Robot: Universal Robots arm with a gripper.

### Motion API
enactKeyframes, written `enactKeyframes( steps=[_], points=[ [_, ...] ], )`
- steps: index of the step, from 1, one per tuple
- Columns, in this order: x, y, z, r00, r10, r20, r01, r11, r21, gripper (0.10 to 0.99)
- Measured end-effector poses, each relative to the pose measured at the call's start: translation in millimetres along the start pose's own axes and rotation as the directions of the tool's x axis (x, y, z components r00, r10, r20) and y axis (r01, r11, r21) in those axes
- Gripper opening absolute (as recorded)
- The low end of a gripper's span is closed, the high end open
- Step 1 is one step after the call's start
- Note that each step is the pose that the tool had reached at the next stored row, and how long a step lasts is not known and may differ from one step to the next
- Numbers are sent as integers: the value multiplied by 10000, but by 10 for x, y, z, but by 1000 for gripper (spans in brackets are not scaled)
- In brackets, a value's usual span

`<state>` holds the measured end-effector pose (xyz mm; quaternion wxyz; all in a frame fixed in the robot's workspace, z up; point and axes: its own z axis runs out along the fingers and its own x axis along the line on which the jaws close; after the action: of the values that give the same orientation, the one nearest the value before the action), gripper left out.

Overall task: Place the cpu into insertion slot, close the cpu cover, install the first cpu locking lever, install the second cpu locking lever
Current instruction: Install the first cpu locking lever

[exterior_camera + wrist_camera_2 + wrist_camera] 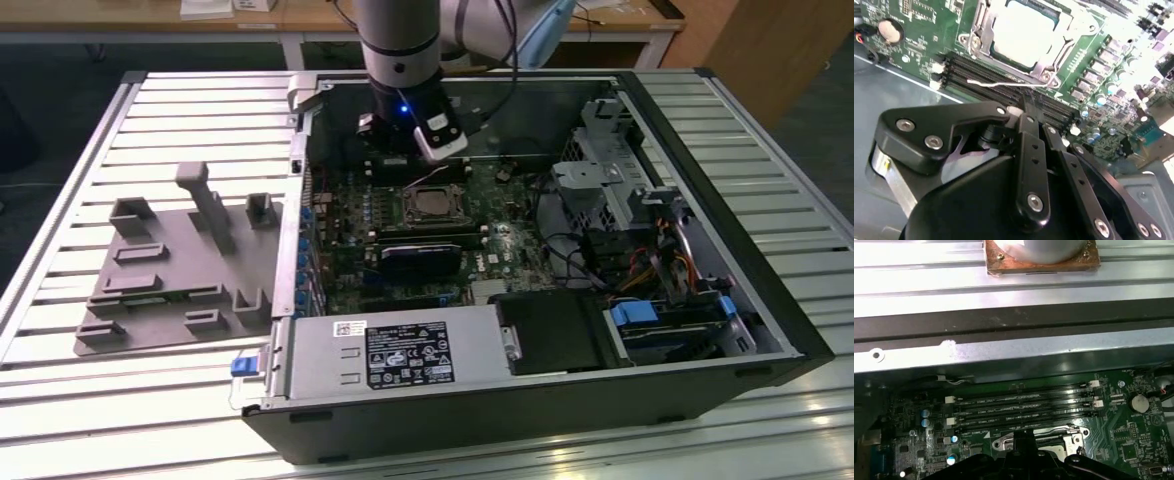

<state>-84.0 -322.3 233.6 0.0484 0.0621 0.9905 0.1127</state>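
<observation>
Computer case (534,400) is laid open on a slatted metal table (107,400), and a green motherboard (347,240) is seen inside it. The gripper (1021,107), its fingers pressed together with nothing between them, is held inside the case, close to the long black memory slots (1024,407) beside the insertion slot (430,205). The cpu cover (1056,55), a thin metal frame, is laid flat over that slot. The cpu (1024,32) is seated beneath it, its pale silvery square top shown through the window.

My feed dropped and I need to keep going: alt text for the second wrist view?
The silvery cpu lies framed by the metal cpu cover on the green motherboard. Black memory slots run between it and the gripper, whose dark linkage is in the foreground.
</observation>
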Motion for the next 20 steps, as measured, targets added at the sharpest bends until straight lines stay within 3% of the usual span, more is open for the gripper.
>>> enactKeyframes(
  steps=[3,5,9,15,16,20],
  points=[
    [-3,-1,8,10000,-2,14,2,10000,-2,102],
    [-2,-4,17,10000,-20,91,20,10000,-10,102],
    [-1,-6,29,9989,-100,451,102,9999,-60,102],
    [-1,-9,41,9937,-238,1097,254,9996,-137,102],
    [-3,-10,48,9931,-248,1145,266,9995,-144,102],
    [-14,-19,84,9928,-114,1192,131,9998,-136,102]
  ],
)
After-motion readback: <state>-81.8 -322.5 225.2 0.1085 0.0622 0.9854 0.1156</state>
